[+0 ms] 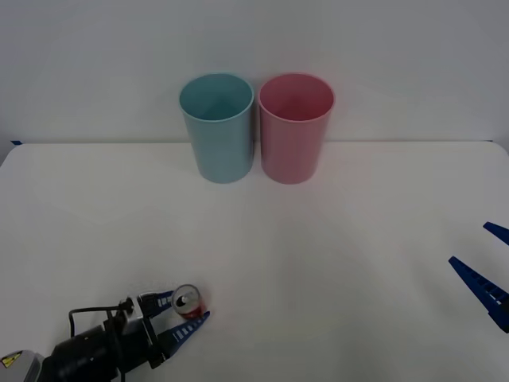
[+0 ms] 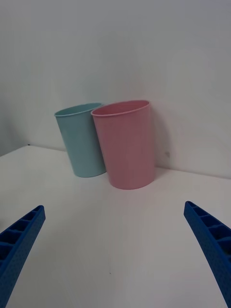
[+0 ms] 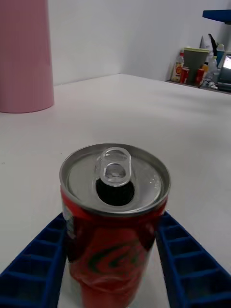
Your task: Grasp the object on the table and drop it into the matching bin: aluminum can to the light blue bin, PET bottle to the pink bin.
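Can [image 1: 189, 302]: upright on the table [image 1: 334, 270], near its front left edge, open top up.
Left gripper [image 1: 184, 313]: low at the can, blue fingers [image 3: 36, 269] pressed on both its sides.
Right gripper [image 1: 487, 267]: off at the right edge, jaws spread, holding nothing.
Bins: blue bin [image 1: 216, 126] and pink bin [image 1: 295, 126] side by side at the back.

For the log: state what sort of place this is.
Probably a lab test bench: a plain white table against a bare wall, two sorting bins, and a cluttered shelf beyond.
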`<move>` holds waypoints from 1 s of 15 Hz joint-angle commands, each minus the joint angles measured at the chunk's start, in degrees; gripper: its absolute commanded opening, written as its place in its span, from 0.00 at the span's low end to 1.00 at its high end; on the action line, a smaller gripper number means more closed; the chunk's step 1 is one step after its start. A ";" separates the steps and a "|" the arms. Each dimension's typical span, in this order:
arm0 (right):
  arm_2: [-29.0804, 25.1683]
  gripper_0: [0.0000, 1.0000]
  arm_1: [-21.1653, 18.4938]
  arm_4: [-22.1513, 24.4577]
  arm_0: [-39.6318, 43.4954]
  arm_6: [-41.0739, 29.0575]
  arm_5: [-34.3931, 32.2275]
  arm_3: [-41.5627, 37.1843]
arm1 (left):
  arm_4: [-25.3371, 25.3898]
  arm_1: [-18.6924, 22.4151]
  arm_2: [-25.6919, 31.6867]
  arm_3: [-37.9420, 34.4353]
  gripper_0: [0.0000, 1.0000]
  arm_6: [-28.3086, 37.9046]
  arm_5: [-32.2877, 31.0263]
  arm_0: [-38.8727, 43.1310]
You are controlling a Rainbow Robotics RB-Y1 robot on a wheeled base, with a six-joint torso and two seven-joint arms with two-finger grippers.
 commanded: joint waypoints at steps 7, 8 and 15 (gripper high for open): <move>0.00 1.00 0.00 0.00 0.00 0.00 0.00 0.00 | -0.17 0.00 -0.16 -0.01 0.00 0.55 0.79 -1.23; 0.00 1.00 0.00 0.00 0.00 0.00 0.00 0.00 | 0.09 0.00 0.19 -0.01 0.00 0.81 0.79 -1.49; 0.00 1.00 0.00 0.00 0.00 0.00 0.00 0.00 | 6.07 1.50 3.97 -1.24 0.00 3.01 1.06 -1.58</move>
